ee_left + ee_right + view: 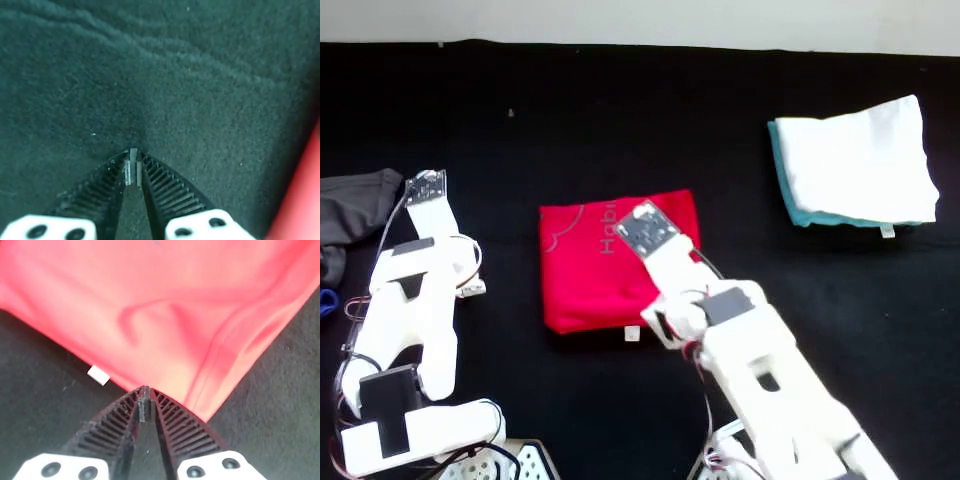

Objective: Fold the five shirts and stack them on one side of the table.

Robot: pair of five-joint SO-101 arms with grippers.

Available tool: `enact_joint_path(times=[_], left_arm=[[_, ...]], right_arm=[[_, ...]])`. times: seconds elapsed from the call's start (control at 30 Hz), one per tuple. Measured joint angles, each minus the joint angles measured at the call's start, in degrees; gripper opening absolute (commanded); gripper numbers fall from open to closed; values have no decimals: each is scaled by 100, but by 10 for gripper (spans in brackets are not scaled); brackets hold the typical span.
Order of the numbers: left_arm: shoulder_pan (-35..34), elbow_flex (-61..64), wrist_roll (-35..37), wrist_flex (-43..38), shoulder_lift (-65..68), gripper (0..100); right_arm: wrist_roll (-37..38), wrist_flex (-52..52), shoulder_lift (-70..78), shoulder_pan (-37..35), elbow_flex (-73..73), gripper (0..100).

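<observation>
Hovering at the front edge of the folded red cloth shirt, the right gripper was shut tight, with nothing seen in it. The shirt lay just ahead of its tips, so this arm was nearer. The left gripper, shut and empty too, sat off to the shirt's side.

A folded red shirt lies mid-table, a white shirt stacked on a teal shirt far right.

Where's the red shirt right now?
The folded red shirt lies mid-table in the high view, the right end effector at its edge, the white-and-teal stack farther right.
</observation>
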Motion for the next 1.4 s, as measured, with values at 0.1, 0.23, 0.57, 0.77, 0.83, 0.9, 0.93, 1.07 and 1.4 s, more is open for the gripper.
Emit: enact_joint_path(times=[0.1,0.23,0.57,0.77,0.83,0.9,0.93,1.07,1.4], left_arm=[[0,35,0,-35,0,9],[0,35,0,-35,0,9],[0,44,0,-308,0,9],[0,44,0,-334,0,9],[0,44,0,-343,0,9],[0,44,0,-343,0,9],[0,44,0,-343,0,9],[0,44,0,-352,0,9],[0,44,0,-360,0,9]], right_arm=[[0,-44,571,-9,-167,5],[0,-44,1081,193,-167,5],[0,985,1204,888,-484,5],[0,1925,1231,897,-2092,5],[-53,1952,1310,897,-2760,5],[-290,1908,1433,870,-3262,5],[-413,1873,1538,809,-3349,5],[-580,1688,2295,554,-3393,5],[-466,853,4123,1556,-3763,5]])
